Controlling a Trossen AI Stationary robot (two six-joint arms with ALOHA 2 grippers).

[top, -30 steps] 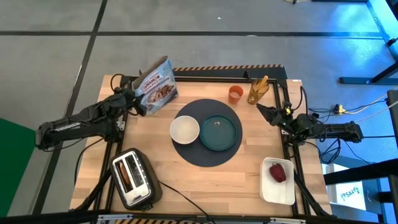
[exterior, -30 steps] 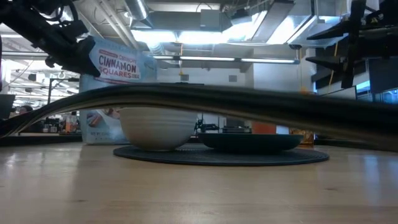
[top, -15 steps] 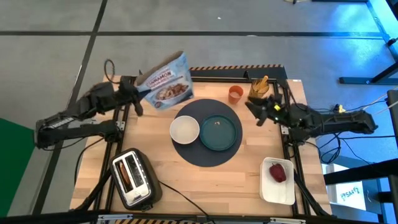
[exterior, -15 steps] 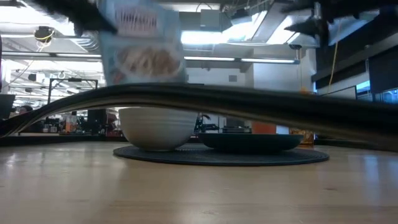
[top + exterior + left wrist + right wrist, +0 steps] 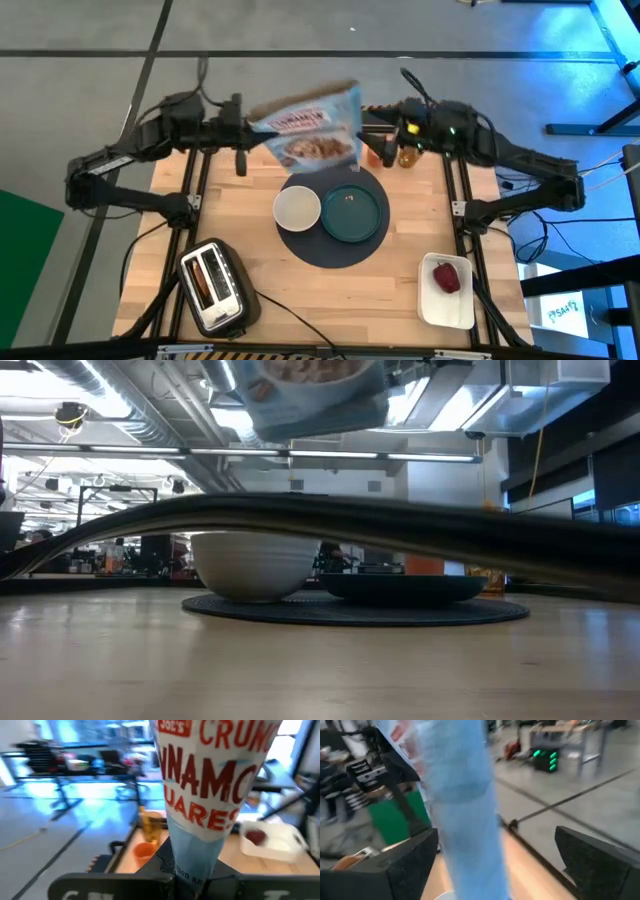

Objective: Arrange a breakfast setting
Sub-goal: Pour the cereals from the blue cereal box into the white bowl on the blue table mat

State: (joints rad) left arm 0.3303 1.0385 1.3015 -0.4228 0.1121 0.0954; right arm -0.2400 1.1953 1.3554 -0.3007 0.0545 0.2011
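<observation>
My left gripper is shut on the light-blue cereal bag, which is held high above the table's far edge. The bag also fills the top of the low view. My right gripper is open, with a finger on either side of the bag's other edge; I cannot tell whether it touches. Below, the small white bowl and the teal plate rest on the dark round mat. The orange cup stands at the far edge. The red fruit lies in the white tray. My left gripper pinches the bag's edge on the table's left side between its two fingers, coming level from the left. The bag sticks out from the fingers toward the table's right, lifted clear of everything, its printed face turned to the near side.
A silver-black toaster stands at the near left. The white tray lies at the near right. An amber glass stands beside the cup. A dark cable arcs across the front of the low view.
My left gripper has lifted the cereal bag off the table's far left and carried it up and toward the right, keeping it roughly upright. My right gripper has swung from the right edge toward the far edge and up to the bag.
</observation>
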